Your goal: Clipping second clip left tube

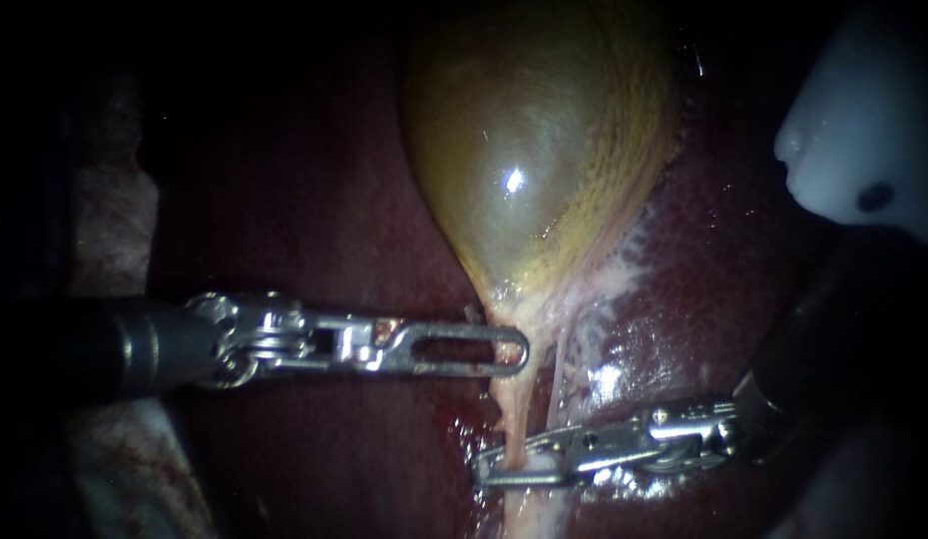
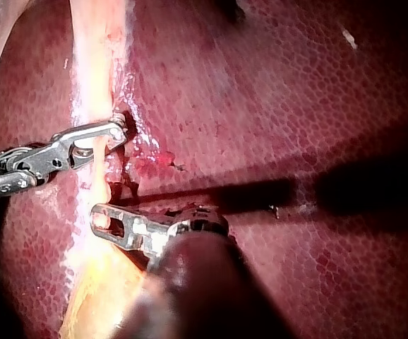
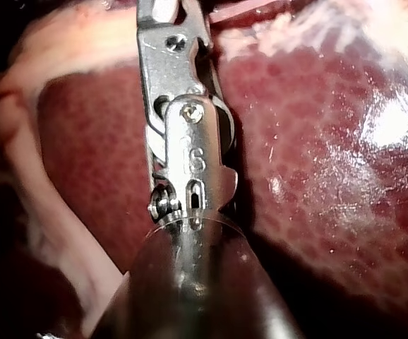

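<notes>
Two tools at the left tube (image 1: 514,419), between the liver (image 1: 314,200) and gallbladder (image 1: 534,150).
The left tool (image 1: 514,351) pinches the gallbladder's neck; the right tool (image 1: 499,467) straddles the tube below, jaws narrowly apart. Closing askew would risk a partial, slipping clip.

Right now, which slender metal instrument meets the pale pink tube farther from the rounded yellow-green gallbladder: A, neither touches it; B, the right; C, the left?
B: the right instrument crosses the tube below the left instrument, which sits at the gallbladder neck.
</notes>
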`<control>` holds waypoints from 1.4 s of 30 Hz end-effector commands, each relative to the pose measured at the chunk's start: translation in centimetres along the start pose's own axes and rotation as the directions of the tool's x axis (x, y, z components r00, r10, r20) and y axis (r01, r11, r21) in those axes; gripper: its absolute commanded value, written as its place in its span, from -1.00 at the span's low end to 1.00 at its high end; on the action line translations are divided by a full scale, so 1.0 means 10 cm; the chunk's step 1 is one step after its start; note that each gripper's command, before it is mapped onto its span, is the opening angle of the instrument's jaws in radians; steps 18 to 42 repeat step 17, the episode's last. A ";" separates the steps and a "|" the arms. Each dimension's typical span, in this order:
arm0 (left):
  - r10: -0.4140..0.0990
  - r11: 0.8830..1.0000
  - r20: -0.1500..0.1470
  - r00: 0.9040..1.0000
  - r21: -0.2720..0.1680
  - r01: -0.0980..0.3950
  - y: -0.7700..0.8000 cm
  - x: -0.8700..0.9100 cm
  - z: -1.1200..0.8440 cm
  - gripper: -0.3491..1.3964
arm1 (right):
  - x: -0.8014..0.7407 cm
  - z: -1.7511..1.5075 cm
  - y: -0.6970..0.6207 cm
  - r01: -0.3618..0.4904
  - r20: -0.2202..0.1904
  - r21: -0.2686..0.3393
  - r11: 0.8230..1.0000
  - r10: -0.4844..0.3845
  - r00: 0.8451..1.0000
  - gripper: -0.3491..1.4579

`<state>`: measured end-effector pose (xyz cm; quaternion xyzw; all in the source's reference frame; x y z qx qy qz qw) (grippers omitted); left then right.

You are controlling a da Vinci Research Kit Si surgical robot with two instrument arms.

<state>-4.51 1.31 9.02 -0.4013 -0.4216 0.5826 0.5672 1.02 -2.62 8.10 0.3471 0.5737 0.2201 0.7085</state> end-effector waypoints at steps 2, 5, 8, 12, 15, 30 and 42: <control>0.000 1.000 0.000 1.000 0.000 0.000 0.000 0.000 0.000 -1.00 | 0.000 0.000 0.000 -0.006 -0.001 0.000 1.000 0.006 1.000 -0.98; 0.000 1.000 0.000 1.000 0.000 0.000 0.000 0.000 0.000 -1.00 | 0.000 0.000 0.000 -0.006 -0.001 0.000 1.000 0.006 1.000 -0.99; 0.000 1.000 0.000 1.000 0.000 0.000 0.000 0.000 0.000 -1.00 | 0.000 0.000 0.000 -0.006 -0.001 0.000 1.000 0.006 1.000 -0.99; 0.000 1.000 0.000 1.000 0.000 0.000 0.000 0.000 0.000 -1.00 | 0.000 -0.001 0.000 -0.006 -0.001 0.000 1.000 0.006 1.000 -0.99; 0.000 1.000 0.000 1.000 0.000 0.000 0.000 0.000 0.000 -1.00 | 0.000 -0.001 0.000 -0.006 -0.001 0.001 1.000 0.006 1.000 -0.99; 0.000 1.000 0.000 1.000 0.000 0.000 0.000 0.000 0.000 -1.00 | 0.000 -0.001 0.000 -0.006 -0.001 0.001 1.000 0.006 1.000 -0.99; 0.000 1.000 0.000 1.000 0.000 0.000 0.000 0.000 0.000 -1.00 | 0.000 -0.001 0.000 -0.006 -0.001 0.001 1.000 0.006 1.000 -0.99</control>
